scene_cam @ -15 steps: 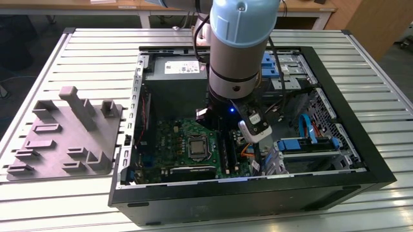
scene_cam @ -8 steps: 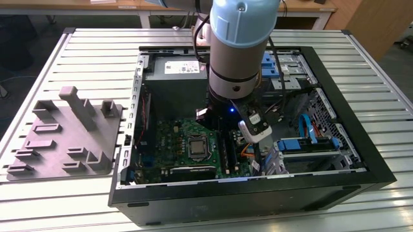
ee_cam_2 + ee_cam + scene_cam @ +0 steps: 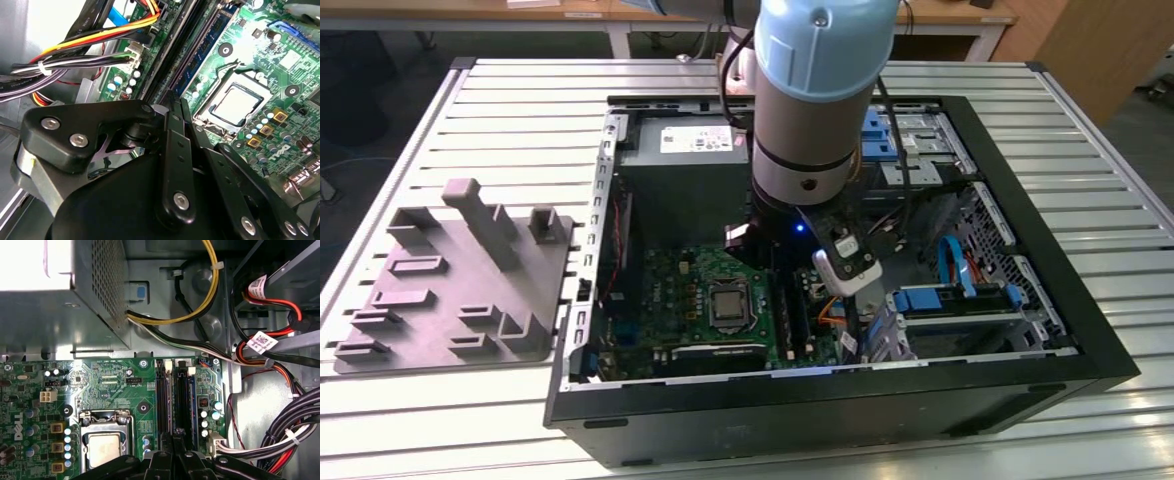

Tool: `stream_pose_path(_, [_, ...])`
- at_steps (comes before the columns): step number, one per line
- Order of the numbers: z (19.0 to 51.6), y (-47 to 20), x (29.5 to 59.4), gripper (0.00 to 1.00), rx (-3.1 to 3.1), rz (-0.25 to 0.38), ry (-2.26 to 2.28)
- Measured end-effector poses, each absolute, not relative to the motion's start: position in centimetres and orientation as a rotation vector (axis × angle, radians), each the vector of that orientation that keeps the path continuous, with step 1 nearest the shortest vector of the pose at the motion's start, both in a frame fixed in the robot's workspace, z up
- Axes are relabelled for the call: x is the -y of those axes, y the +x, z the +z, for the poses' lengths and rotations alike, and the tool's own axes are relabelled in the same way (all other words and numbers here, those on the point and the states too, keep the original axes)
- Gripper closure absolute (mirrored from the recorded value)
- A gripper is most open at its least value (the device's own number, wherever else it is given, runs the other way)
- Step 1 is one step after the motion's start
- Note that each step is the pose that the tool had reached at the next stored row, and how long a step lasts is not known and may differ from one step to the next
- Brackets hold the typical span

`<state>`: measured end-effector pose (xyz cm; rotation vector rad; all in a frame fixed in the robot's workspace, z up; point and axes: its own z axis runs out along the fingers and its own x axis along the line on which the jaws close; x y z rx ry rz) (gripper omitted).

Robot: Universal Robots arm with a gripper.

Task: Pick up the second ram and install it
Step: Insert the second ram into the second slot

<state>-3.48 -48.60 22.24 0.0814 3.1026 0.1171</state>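
Observation:
My gripper (image 3: 172,441) is down inside the open computer case (image 3: 1067,330), its black fingers (image 3: 172,130) drawn together over the memory slots beside the processor socket (image 3: 104,447). The second ram (image 3: 170,400) shows edge-on as a thin dark strip. It runs from the fingertips along the slot, and the gripper looks shut on its upper edge. Another stick with a bluish-green face (image 3: 212,42) stands in the neighbouring slot. In the exterior view the arm (image 3: 807,120) hangs over the motherboard (image 3: 680,290), hiding the fingertips.
A grey plastic block (image 3: 454,285) with slots and posts lies on the slatted table at the exterior view's left. Bundled power cables (image 3: 295,435) and red data cables (image 3: 272,332) crowd the case wall near the slots. The power supply (image 3: 680,165) fills the far corner.

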Motion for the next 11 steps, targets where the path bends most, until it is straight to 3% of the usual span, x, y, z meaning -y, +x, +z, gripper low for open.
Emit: stream_pose_path(11, [21.96, -3.49, 48.6, 0.88, -3.103, 0.118, 0.081])
